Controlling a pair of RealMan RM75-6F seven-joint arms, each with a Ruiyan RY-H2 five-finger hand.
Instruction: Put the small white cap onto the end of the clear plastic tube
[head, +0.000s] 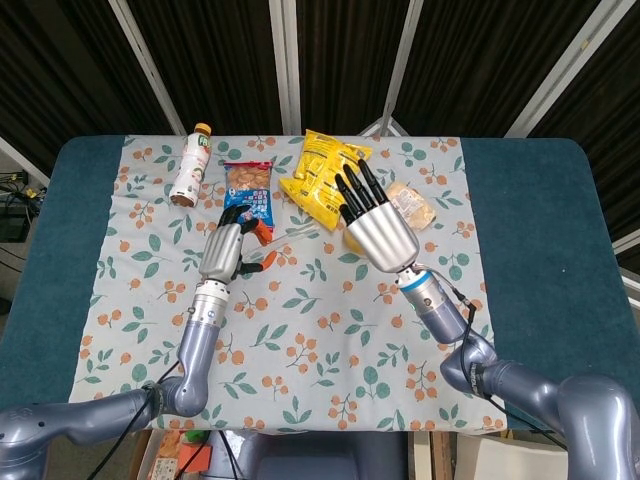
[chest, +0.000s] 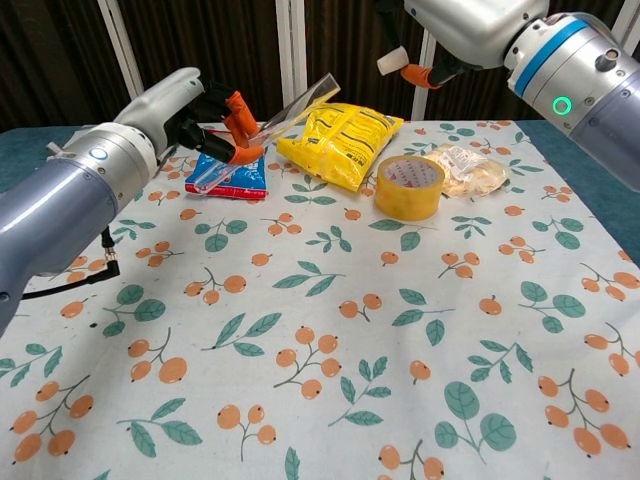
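Note:
My left hand (chest: 195, 115) (head: 228, 245) holds the clear plastic tube (chest: 270, 130) above the left back part of the table, its open end tilted up toward the right. In the head view the tube (head: 295, 232) shows as a thin pale line right of that hand. My right hand (head: 378, 228) (chest: 470, 25) is raised at the upper right and pinches the small white cap (chest: 390, 62) between orange fingertips (chest: 418, 74). The cap is to the right of the tube's end, a short gap apart. The head view hides the cap behind the hand's back.
A yellow tape roll (chest: 408, 186), a yellow snack bag (chest: 340, 138), a blue snack packet (chest: 228, 172) and a clear wrapped bun (chest: 465, 168) lie on the floral cloth (chest: 320, 330). A drink bottle (head: 192, 163) lies at the back left.

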